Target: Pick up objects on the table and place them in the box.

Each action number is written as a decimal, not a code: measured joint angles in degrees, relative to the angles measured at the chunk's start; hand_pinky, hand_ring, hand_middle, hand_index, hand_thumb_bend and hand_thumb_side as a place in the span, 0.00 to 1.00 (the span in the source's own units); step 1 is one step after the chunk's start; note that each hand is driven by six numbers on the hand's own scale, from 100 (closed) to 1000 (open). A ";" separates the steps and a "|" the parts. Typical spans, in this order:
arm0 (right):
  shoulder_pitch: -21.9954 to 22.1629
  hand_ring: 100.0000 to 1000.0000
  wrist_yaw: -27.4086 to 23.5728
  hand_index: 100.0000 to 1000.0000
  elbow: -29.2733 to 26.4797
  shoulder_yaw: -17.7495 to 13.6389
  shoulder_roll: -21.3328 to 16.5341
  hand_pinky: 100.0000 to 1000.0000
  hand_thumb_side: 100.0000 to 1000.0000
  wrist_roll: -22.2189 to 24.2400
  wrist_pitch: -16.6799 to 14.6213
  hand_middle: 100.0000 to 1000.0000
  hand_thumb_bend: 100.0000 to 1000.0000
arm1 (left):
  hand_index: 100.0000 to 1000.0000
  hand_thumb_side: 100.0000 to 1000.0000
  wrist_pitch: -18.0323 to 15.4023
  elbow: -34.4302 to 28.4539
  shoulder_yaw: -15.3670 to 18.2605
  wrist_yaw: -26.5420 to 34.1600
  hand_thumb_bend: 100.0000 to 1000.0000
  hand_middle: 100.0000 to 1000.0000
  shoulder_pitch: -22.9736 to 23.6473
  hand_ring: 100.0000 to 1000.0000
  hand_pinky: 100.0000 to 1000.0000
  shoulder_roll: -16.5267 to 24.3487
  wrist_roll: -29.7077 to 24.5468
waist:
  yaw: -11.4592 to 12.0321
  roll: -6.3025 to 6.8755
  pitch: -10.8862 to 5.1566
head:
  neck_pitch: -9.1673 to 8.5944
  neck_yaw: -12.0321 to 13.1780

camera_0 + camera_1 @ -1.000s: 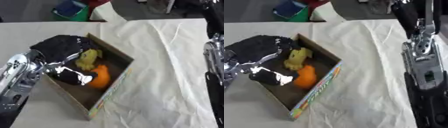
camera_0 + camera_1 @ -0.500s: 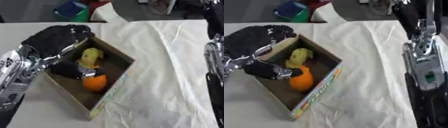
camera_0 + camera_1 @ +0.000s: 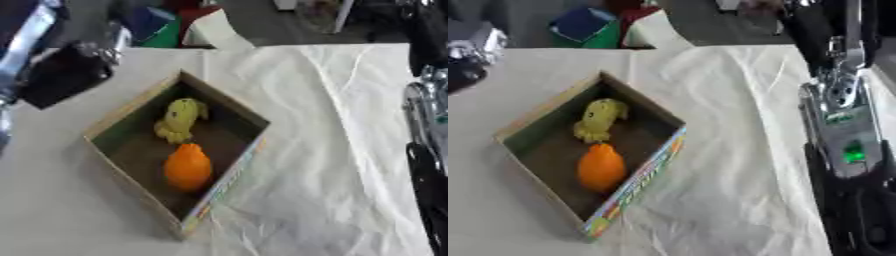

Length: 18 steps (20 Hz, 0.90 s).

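Observation:
A cardboard box (image 3: 226, 182) with a colourful printed side lies askew on the white cloth. Inside it lie an orange fruit (image 3: 187, 167) and, just beyond it, a yellow soft toy (image 3: 179, 119). My left arm is pulled back to the upper left, and a blurred black part of my left hand (image 3: 64, 80) hangs outside the box's far left wall, with nothing seen in it. My right arm runs down the right edge, silver and black, and its dark lower end, my right hand (image 3: 861, 215), sits low near the corner.
A creased white cloth (image 3: 737, 150) covers the table to the right of the box. Past the table's far edge stand a blue and green bin (image 3: 585, 30) and a pale box (image 3: 654, 34). Bare tabletop (image 3: 44, 200) shows left of the box.
My left hand has lifted out of the box and drawn back up and to the left. The orange fruit and yellow toy stay uncovered inside. The right arm is still.

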 measured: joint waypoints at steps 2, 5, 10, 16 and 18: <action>0.00 0.65 -0.02 0.75 0.00 0.00 -0.01 0.74 0.43 -0.43 -0.36 0.41 0.00 | 0.85 1.00 -0.33 -0.16 2.50 8.41 0.00 0.66 1.72 0.67 0.45 1.00 6.84 | 0.17 0.00 -0.10 | 0.16 -0.27; 0.00 0.65 -0.24 0.75 0.00 0.00 -0.03 0.73 0.43 -1.03 -0.98 0.41 0.00 | 0.83 1.00 -3.29 -0.25 5.87 19.80 0.00 0.64 4.80 0.65 0.44 2.44 15.93 | 0.39 0.05 -0.34 | 0.59 -0.22; -0.02 0.65 -0.39 0.75 0.00 0.01 -0.08 0.72 0.44 -2.00 -2.62 0.42 0.00 | 0.82 1.00 -11.87 -0.26 10.44 31.75 0.01 0.62 12.14 0.65 0.46 3.81 26.43 | 0.72 0.15 -0.43 | 1.61 0.80; -0.02 0.67 -0.24 0.75 0.00 -0.01 -0.22 0.72 0.46 -3.36 -5.74 0.44 0.00 | 0.82 1.00 -22.02 -0.26 13.09 35.86 0.01 0.62 19.53 0.66 0.48 3.65 30.52 | 0.88 0.25 -0.33 | 2.33 1.66; -0.02 0.67 -0.11 0.75 0.00 -0.04 -0.27 0.72 0.45 -3.88 -6.95 0.44 0.00 | 0.82 1.00 -25.34 -0.26 13.58 36.08 0.01 0.63 21.39 0.66 0.49 3.30 31.07 | 0.64 0.24 0.01 | 2.31 1.62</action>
